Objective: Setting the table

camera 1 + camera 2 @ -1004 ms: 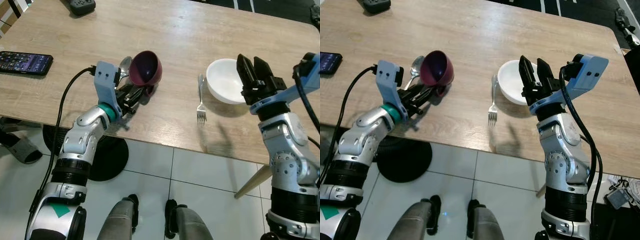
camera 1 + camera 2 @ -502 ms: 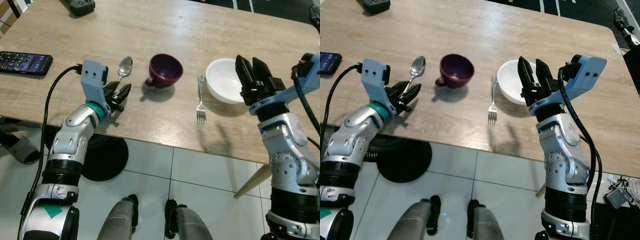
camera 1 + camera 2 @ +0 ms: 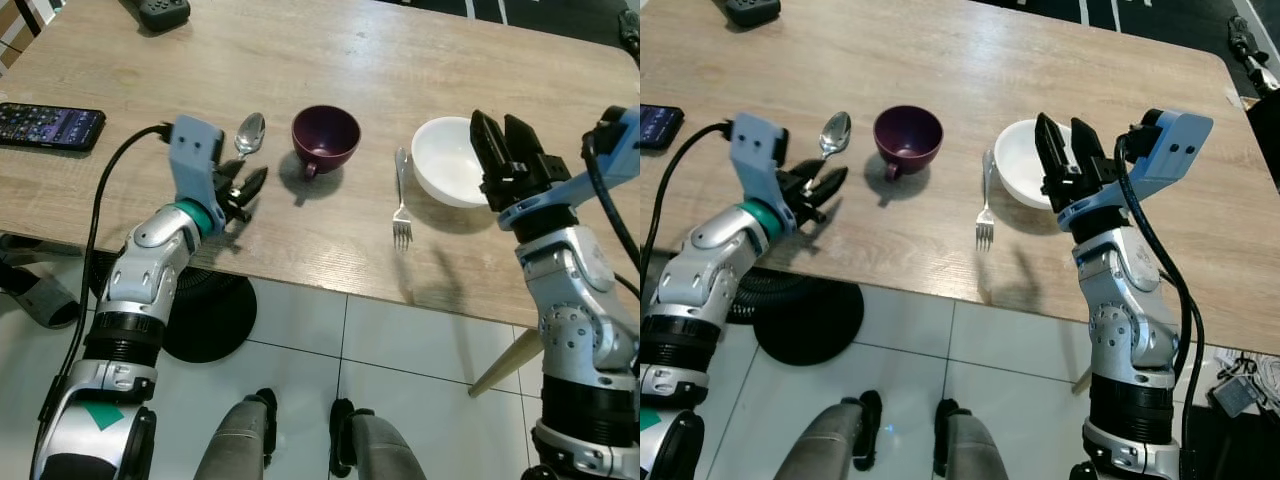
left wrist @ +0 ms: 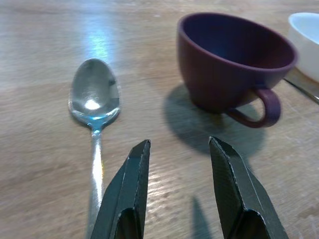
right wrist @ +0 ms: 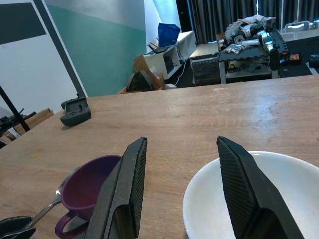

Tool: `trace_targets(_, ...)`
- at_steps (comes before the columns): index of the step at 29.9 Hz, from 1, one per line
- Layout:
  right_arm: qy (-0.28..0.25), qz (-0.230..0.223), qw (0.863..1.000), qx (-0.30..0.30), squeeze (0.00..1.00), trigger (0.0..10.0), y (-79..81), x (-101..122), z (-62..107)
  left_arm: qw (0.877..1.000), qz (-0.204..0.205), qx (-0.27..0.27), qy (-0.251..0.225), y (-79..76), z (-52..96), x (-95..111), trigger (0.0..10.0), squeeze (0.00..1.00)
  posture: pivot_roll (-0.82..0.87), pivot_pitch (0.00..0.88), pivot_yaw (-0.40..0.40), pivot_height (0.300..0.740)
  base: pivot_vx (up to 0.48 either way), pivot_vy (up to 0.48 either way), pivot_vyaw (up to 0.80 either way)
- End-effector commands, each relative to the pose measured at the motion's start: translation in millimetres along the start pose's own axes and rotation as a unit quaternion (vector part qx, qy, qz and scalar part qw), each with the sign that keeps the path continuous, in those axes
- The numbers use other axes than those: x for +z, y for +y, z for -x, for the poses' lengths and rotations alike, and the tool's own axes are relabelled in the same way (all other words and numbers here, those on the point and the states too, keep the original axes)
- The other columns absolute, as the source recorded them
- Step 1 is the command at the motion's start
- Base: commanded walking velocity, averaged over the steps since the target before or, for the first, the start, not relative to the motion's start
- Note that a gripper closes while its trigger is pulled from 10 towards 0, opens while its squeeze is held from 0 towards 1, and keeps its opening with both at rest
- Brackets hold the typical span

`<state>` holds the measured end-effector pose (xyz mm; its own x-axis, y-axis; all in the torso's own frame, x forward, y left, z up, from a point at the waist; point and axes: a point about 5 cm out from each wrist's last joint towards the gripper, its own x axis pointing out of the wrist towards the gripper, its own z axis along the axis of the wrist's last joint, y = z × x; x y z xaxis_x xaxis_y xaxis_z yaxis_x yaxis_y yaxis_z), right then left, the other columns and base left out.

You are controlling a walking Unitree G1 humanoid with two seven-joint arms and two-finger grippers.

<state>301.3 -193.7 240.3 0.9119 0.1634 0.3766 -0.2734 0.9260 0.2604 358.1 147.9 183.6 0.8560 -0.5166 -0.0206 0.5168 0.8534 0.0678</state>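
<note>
From the left eye view we see the wooden worktop (image 3: 420, 50) with a place setting in a row near its front edge: a spoon (image 3: 247, 133), an upright purple cup (image 3: 325, 138) with its handle toward us, a fork (image 3: 401, 200), and a white bowl (image 3: 447, 160). Our left gripper (image 3: 243, 188) hovers low just beside the spoon's handle end, fingers parted a little and holding nothing. Our right gripper (image 3: 505, 150) hangs over the bowl's near rim, fingers apart and empty. A phone (image 3: 48, 125) lies well apart at the left edge, and a dark remote-like device (image 3: 163, 12) at the far edge.

The right eye view gives the same layout; the cup stands free of the left gripper, between spoon and fork.

In the left wrist view the two black fingers (image 4: 127, 199) stand at a moderate gap above bare wood, the spoon's handle just beside one finger, the cup ahead, touching neither.

In the right wrist view the fingers (image 5: 124, 194) are spread wide, framing the bowl's rim, the cup to the left.

We judge the cup placed and released. Next we would likely draw the left arm clear without nudging the spoon, then check whether any piece needs straightening.
</note>
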Motion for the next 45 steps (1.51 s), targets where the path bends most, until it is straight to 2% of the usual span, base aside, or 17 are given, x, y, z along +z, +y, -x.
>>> trace_targets(1,0.005,0.002,1.000,-0.009,0.00,10.0,-2.4,-1.8,1.7,1.000,-0.014,-0.018,0.007,-6.6,-7.2,-2.1,10.0,0.00,0.10,0.139,-0.020,0.740,0.000,0.000,0.00)
trace_targets(2,0.005,0.002,1.000,-0.009,0.00,10.0,-2.4,-1.8,1.7,1.000,-0.014,-0.018,0.007,-6.6,-7.2,-2.1,10.0,0.00,0.10,0.139,-0.020,0.740,0.000,0.000,0.00)
trace_targets(5,0.003,0.002,1.000,-0.009,0.00,10.0,-0.5,-1.6,0.1,0.998,-0.054,-0.018,-0.013,-23.4,-29.2,9.2,10.0,0.00,0.09,0.141,-0.014,0.740,0.000,0.000,0.00)
trace_targets(10,0.002,0.002,1.000,-0.009,0.00,10.0,0.7,-1.8,0.2,0.998,-0.062,-0.017,-0.024,-29.5,-34.1,14.4,10.0,0.00,0.09,0.141,-0.007,0.740,0.000,0.000,0.00)
trace_targets(12,0.000,0.002,1.000,-0.012,0.00,10.0,0.8,-0.9,3.6,0.996,-0.061,-0.037,-0.049,-47.6,-33.3,23.1,10.0,0.00,0.08,0.153,0.005,0.740,0.000,0.000,0.00)
trace_targets(13,0.000,0.002,1.000,-0.012,0.00,10.0,0.8,-0.9,3.6,0.996,-0.061,-0.037,-0.049,-47.6,-33.3,23.1,10.0,0.00,0.08,0.153,0.005,0.740,0.000,0.000,0.00)
trace_targets(15,0.001,0.002,1.000,-0.015,0.00,10.0,0.5,-1.7,5.4,0.993,-0.064,-0.070,-0.074,-63.2,-29.4,30.3,10.0,0.00,0.08,0.155,0.005,0.740,0.000,0.000,0.00)
trace_targets(17,0.002,0.001,1.000,-0.015,0.00,10.0,0.4,-2.2,5.4,0.991,-0.063,-0.081,-0.081,-67.4,-29.6,31.4,10.0,0.00,0.08,0.155,0.005,0.740,0.000,0.000,0.00)
trace_targets(23,0.004,-0.002,1.000,-0.008,0.00,10.0,2.8,-4.7,0.6,0.991,-0.074,-0.080,-0.078,-80.4,-44.5,23.9,10.0,0.00,0.08,0.151,0.005,0.740,0.000,0.000,0.00)
trace_targets(26,0.004,-0.002,1.000,-0.007,0.00,10.0,3.2,-4.8,0.3,0.991,-0.079,-0.076,-0.078,-82.1,-45.3,23.1,10.0,0.00,0.08,0.151,0.005,0.740,0.000,0.000,0.00)
trace_targets(30,0.004,-0.001,1.000,-0.010,0.00,10.0,1.9,-4.2,2.8,0.993,-0.085,0.013,-0.079,-79.6,-31.6,17.5,10.0,0.00,0.09,0.158,0.007,0.740,0.000,0.000,0.00)
trace_targets(32,0.004,-0.001,1.000,-0.010,0.00,10.0,1.9,-4.2,2.8,0.993,-0.085,0.013,-0.079,-79.6,-31.6,17.5,10.0,0.00,0.09,0.158,0.007,0.740,0.000,0.000,0.00)
trace_targets(35,0.007,-0.002,1.000,-0.010,0.00,10.0,1.2,-5.0,3.8,0.991,-0.084,0.066,-0.077,-73.4,-19.8,18.4,10.0,0.00,0.09,0.156,0.004,0.740,0.000,0.000,0.00)
trace_targets(40,0.006,-0.004,1.000,-0.007,0.00,10.0,2.2,-5.9,1.5,0.990,-0.086,0.095,-0.064,-65.5,-20.9,13.4,10.0,0.00,0.10,0.154,0.000,0.740,0.000,0.000,0.00)
trace_targets(43,0.006,-0.004,1.000,-0.006,0.00,10.0,2.7,-6.2,0.6,0.990,-0.077,0.101,-0.060,-62.3,-22.9,11.9,10.0,0.00,0.10,0.152,0.000,0.740,0.000,0.000,0.00)
trace_targets(44,0.005,-0.005,1.000,-0.005,0.00,10.0,3.5,-6.1,-0.6,0.991,-0.054,0.110,-0.051,-55.0,-27.1,9.7,10.0,0.00,0.10,0.149,0.000,0.740,0.000,0.000,0.00)
trace_targets(45,0.005,-0.005,1.000,-0.005,0.00,10.0,3.5,-6.1,-0.6,0.991,-0.054,0.110,-0.051,-55.0,-27.1,9.7,10.0,0.00,0.10,0.149,0.000,0.740,0.000,0.000,0.00)
